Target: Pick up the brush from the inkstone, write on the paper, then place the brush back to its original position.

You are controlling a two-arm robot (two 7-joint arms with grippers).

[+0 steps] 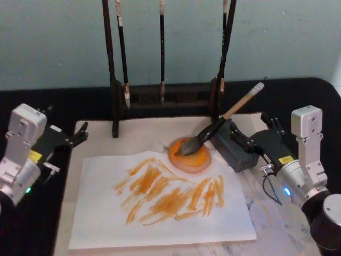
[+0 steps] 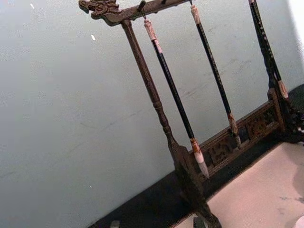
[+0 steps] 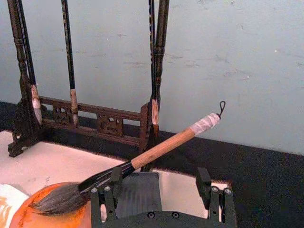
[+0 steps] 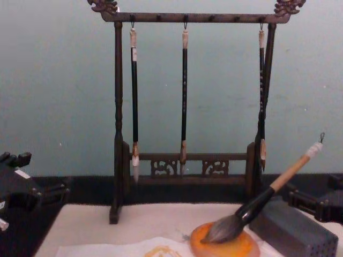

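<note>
Right gripper (image 1: 238, 135) sits at the right side of the table with its black fingers (image 3: 110, 183) spread apart and gripping nothing. It lies just beside the dark grey block (image 1: 238, 146) on which the handle of the large brush (image 1: 214, 128) leans. In the right wrist view the fingers stand either side of that block with the ferrule close to one of them but apparently not clamped, which suits a grasp on the lower handle.

That brush lies tilted. Its fat grey-brown tuft rests in the orange-stained round inkstone (image 1: 190, 158), and its tan handle rises back and to the right to the white end with a small loop. Propping it this way keeps the wet bristles in the ink and lifts the handle clear of the table, where fingers can close around it.

White paper (image 1: 159, 198) with a wavy edge lies on the beige mat (image 1: 144, 132), touching the inkstone and already covered in orange strokes, so either writing is finished and the brush returned, or another pass is about to begin; I cannot tell which.

Left gripper (image 1: 80, 134) is parked at the left edge of the mat, fingers wide apart and empty. Behind, three thin black brushes (image 4: 184, 96) hang from the carved wooden rack (image 4: 193, 17), well clear of the work.
</note>
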